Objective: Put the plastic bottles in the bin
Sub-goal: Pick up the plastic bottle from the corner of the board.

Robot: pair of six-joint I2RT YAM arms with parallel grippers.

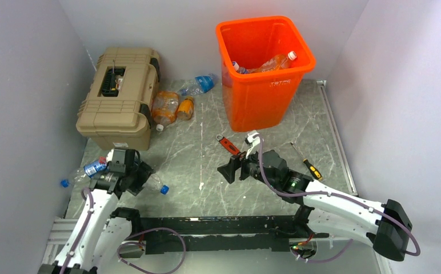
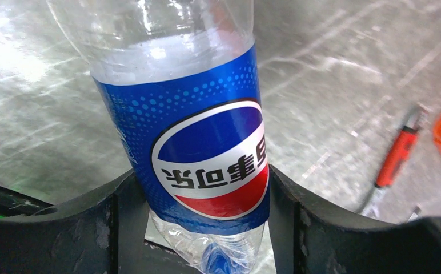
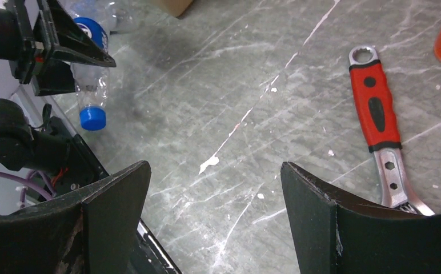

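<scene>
Near left, the left pincer grips a blue-capped Pepsi bottle across its label, likely ready to lift. The right pincer gapes empty over the desk, near the red-handled wrench. The orange bin stands far right.

I've got bare table between my arms, right up to the bin. Wrench lies just off my right gripper, screwdriver beside that arm. Toolbox and loose bottles crowd the far left.
</scene>
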